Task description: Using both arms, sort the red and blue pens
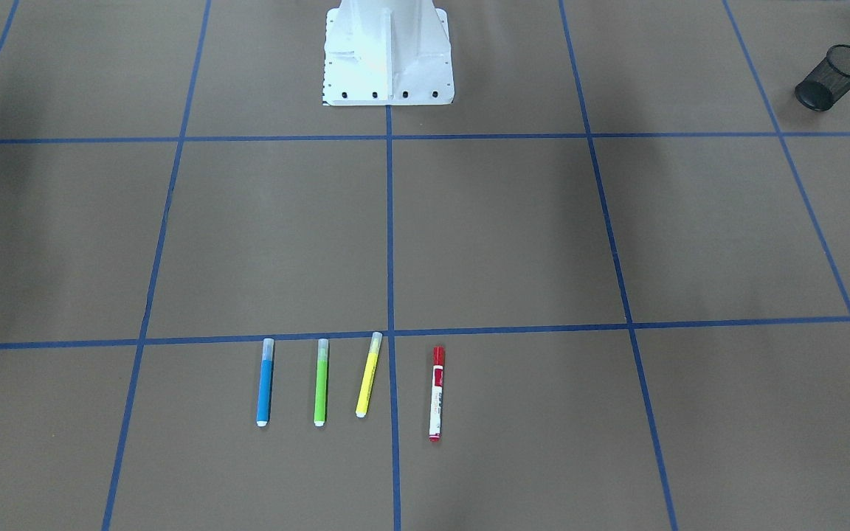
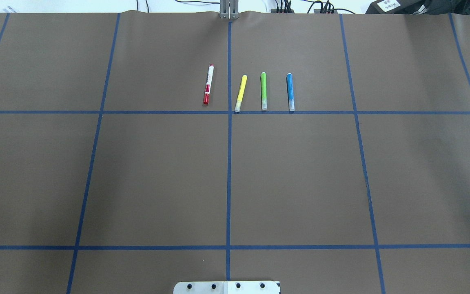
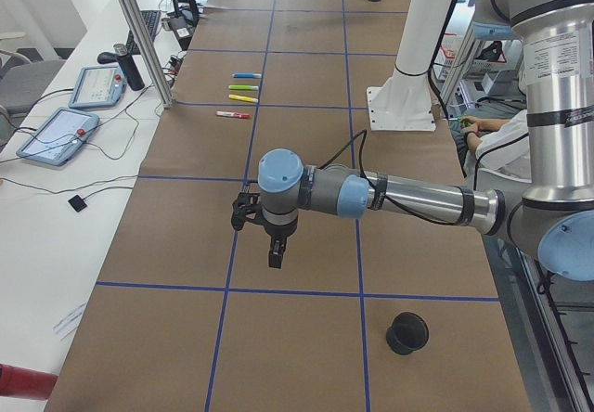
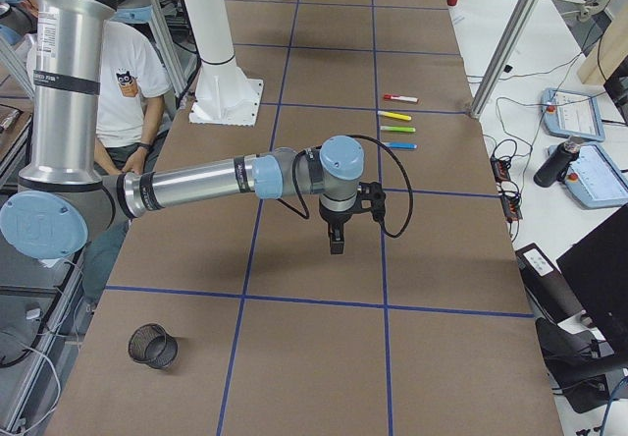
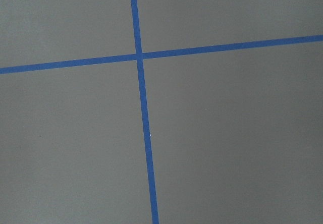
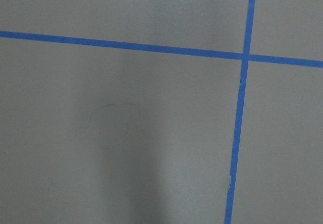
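Four pens lie in a row on the brown table. The red marker (image 1: 436, 393) (image 2: 208, 84) has a white barrel and is at one end of the row. At the other end is the blue highlighter (image 1: 265, 382) (image 2: 290, 92). My left gripper (image 3: 276, 254) hangs over the table well short of the pens, in the exterior left view only. My right gripper (image 4: 337, 240) hangs likewise in the exterior right view only. Both are open. Both wrist views hold only bare table and blue tape lines.
A green highlighter (image 1: 321, 382) and a yellow highlighter (image 1: 368, 374) lie between the two task pens. A black mesh cup (image 1: 834, 77) (image 3: 407, 332) stands at the left end, another mesh cup (image 4: 152, 346) at the right end. The white pedestal (image 1: 388, 55) is at the robot's edge. A person (image 4: 128, 82) sits behind it.
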